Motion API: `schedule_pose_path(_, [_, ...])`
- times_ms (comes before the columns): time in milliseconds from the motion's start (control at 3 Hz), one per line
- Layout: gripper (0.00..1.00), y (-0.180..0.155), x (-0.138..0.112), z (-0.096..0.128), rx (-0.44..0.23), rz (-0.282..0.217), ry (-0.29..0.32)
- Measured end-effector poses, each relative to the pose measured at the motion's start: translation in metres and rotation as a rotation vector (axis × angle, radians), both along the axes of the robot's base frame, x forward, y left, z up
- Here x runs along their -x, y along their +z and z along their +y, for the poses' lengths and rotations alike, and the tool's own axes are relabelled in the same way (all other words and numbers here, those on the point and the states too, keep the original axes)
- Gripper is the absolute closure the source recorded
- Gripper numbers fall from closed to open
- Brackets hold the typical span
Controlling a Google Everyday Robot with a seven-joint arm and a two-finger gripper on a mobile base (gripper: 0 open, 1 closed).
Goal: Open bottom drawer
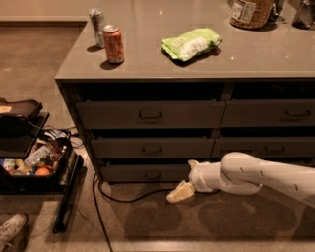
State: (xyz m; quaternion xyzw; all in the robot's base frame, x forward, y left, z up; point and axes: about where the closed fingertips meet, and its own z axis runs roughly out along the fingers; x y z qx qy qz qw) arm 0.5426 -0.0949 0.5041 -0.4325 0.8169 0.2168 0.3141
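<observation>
One gripper [181, 192] is hanging low in front of the bench [147, 66], just below and right of the handle of the bottom drawer [128, 173], apart from it. Its jaws are wide open, holding nothing. The bottom drawer is sitting closed, lowest in the left stack.

Hidden and cropped around the bottom drawer [142, 173]
The arm [266, 174] covers the drawer's right end and runs off the right edge; the gripper [181, 192] sits just below that end; far above, a jar [251, 12] is cut off.
</observation>
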Motion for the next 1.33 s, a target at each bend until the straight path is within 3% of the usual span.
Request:
schedule_pose_path(333, [0.00, 0.013, -0.017, 0.020, -0.013, -0.070, -0.022])
schedule_pose_path(667, [0.00, 0.013, -0.017, 0.021, -0.011, -0.070, -0.021])
schedule_pose_path(1000, [0.00, -0.008, -0.029, 0.018, 0.012, -0.093, -0.072])
schedule_pose_path(1333, [0.00, -0.052, -0.047, 0.027, 0.045, -0.117, -0.151])
